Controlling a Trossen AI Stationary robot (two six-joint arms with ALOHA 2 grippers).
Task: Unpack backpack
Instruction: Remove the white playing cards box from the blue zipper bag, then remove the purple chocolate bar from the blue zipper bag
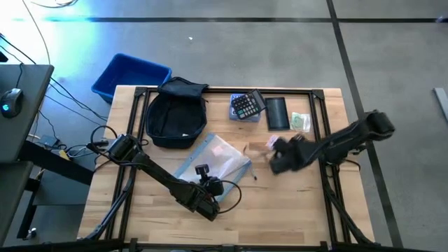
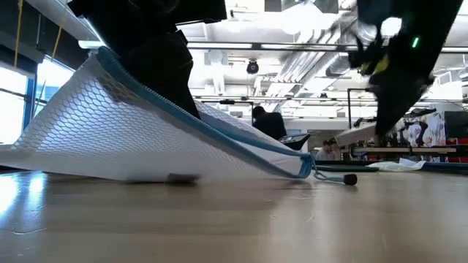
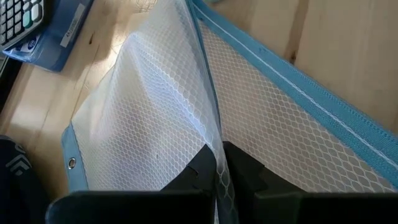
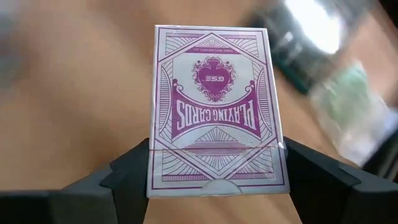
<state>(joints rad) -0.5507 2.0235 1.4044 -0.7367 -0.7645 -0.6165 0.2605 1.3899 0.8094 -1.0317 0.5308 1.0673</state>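
The dark backpack [image 1: 175,115] lies at the table's far left, touched by no gripper. A white mesh pouch with blue edging [image 1: 215,159] lies mid-table; my left gripper [image 3: 219,167] is shut on it at its near side, holding that side up. My right gripper [image 4: 214,168], right of centre over the table [image 1: 274,148], is shut on a purple-and-white playing card box [image 4: 211,106]. My left gripper pinches a raised fold of the pouch's mesh [image 3: 214,146] between its two fingers [image 3: 200,167], slanting down from the near side. The held side is lifted into a ridge, while the pouch's other end [image 2: 303,168] rests on the table. My right gripper pinches the card box between its two fingers [image 4: 132,174], one on each long side edge, near one end [image 4: 211,180]. The fingers lie across the box. The box faces the wrist camera and juts out beyond the fingers, lifted clear of the table.
A calculator [image 1: 246,106], a flat black pouch [image 1: 277,112] and a small pale packet [image 1: 299,121] lie at the table's far right. A blue bin [image 1: 129,75] stands off the far left corner. Bare wood shows along the near edge.
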